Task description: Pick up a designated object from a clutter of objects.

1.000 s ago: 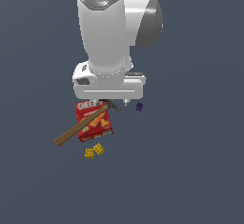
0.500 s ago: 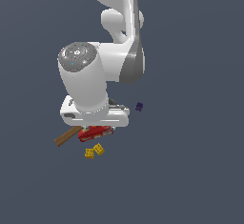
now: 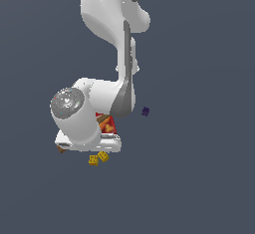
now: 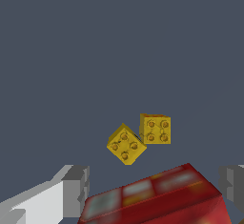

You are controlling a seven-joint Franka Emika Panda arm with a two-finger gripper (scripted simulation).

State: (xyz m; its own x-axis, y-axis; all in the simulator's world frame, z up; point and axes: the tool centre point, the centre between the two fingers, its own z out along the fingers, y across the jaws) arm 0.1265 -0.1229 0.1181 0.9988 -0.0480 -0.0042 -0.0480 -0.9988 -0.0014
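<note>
The Panda arm is hanging low over the clutter, its gripper (image 4: 152, 189) spread wide, one grey finger (image 4: 76, 189) showing at each side of the wrist view and nothing between them but the red cracker box (image 4: 157, 199). The two yellow cubes (image 4: 138, 139) are sitting beyond the jaws, past the far edge of the box, corner of one just touching or just beside the other; which of the pair is the designated object cannot be told from here. In the exterior view they are peeking out beneath the wrist (image 3: 98, 158), with the purple cube (image 3: 145, 111) lying well apart.

Each cube is looking small, rigid and light, with flat smooth sides that may slip under an off-centre pinch; opposite flat faces are the sensible place to hold. A cube has no long axis. One (image 4: 155, 129) is sitting roughly square to the jaws' opening line, its studded face turned toward the camera; the other (image 4: 126, 144) is turned about diagonally, presenting corners.
</note>
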